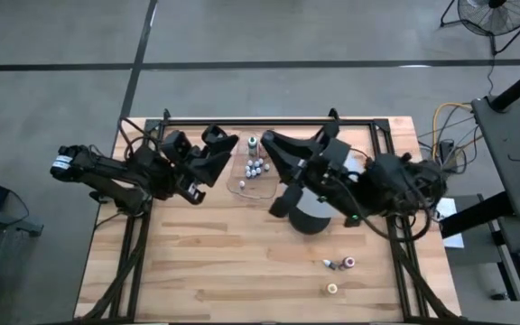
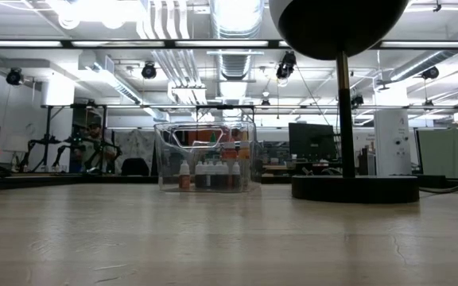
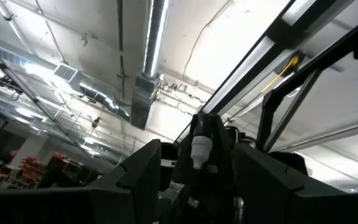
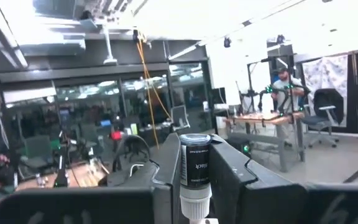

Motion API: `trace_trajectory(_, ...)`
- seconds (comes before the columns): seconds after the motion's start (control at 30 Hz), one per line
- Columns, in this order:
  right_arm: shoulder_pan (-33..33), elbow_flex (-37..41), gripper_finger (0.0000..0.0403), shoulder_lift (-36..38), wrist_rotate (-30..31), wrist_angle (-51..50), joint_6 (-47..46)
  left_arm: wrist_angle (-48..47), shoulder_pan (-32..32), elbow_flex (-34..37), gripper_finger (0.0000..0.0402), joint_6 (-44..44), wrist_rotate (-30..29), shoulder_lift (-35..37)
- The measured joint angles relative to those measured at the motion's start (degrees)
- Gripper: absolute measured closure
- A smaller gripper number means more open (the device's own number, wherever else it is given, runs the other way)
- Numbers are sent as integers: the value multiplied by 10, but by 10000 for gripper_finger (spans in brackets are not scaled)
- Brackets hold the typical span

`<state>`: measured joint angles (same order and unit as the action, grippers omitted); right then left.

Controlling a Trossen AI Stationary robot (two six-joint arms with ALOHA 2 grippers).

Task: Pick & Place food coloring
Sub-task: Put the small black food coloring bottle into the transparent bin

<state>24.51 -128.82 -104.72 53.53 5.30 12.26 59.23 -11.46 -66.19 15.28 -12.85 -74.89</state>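
Observation:
Several food coloring bottles (image 1: 255,167) stand in the clear tray (image 1: 240,183) at the table's far middle; the low view shows them too (image 2: 209,175). Three more lie at the near right (image 1: 329,264) (image 1: 348,263) (image 1: 332,289). My right gripper (image 1: 272,144) (image 4: 196,149) is raised beside the tray's right side, shut on a black-labelled bottle (image 4: 196,165). My left gripper (image 1: 227,144) (image 3: 197,152) is raised left of the tray and slants up toward the ceiling, with nothing between its fingers. Neither gripper shows in the low view. My left gripper is part open and faces the small bottle in my right gripper, showing a white cap (image 3: 201,149) and a dark body (image 3: 211,124). The left fingers do not touch it. The bottle is lifted clear of the table. My right gripper pinches the bottle's dark labelled body (image 4: 196,171) between its two fingers, one on each side. The bottle lies along the fingers, its flat end pointing out past the tips and its white cap (image 4: 195,202) back toward the palm. It is lifted clear of the table.
The white globe on its black base (image 1: 310,215) (image 2: 355,188) stands right of the tray, under my right arm. A black frame rail (image 1: 269,120) runs along the far edge. Bare wood lies at the near middle and left (image 1: 215,262).

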Motion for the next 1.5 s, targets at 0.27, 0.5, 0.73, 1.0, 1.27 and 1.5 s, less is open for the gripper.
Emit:
trace_trajectory(0.27, -19, -34, 353, -35, -25, 17, -17, 37, 2, 0, 232, 26, 49, 0)
trace_trajectory(0.5, -21, -60, 353, -69, -27, 13, -9, 36, 18, 0, 232, 72, 80, -3)
trace_trajectory(0.73, -20, -61, 353, -68, -26, 10, -13, 32, 22, 0, 232, 103, 91, -16)
trace_trajectory(1.0, -19, -61, 353, -65, -24, 9, -8, 56, 25, -12, 232, 116, 94, -38)
trace_trajectory(1.27, -18, -61, 353, -65, -24, 6, -7, 47, 26, -55, 232, 133, 120, -70)
trace_trajectory(1.5, -15, -61, 353, -64, -24, -4, -7, 42, 28, -66, 232, 148, 124, -79)
